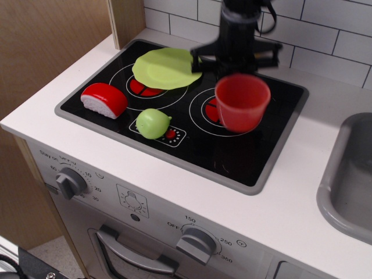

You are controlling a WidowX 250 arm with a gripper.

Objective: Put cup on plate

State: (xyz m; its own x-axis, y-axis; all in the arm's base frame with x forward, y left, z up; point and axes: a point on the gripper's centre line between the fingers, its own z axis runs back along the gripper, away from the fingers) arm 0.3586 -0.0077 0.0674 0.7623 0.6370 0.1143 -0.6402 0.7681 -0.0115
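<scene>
The red cup (242,102) hangs upright above the right burners of the black stovetop (192,145), lifted off the surface. My gripper (235,71) comes down from above and is shut on the cup's far rim; its fingers are blurred by motion. The lime-green plate (165,68) lies flat on the back left burner, to the left of the cup and apart from it. Nothing lies on the plate.
A red-and-white domed toy (103,100) sits at the stove's left edge. A small green apple-like ball (153,123) sits near the front. A grey sink (349,180) is at the right. A wooden panel (125,20) and tiled wall stand behind.
</scene>
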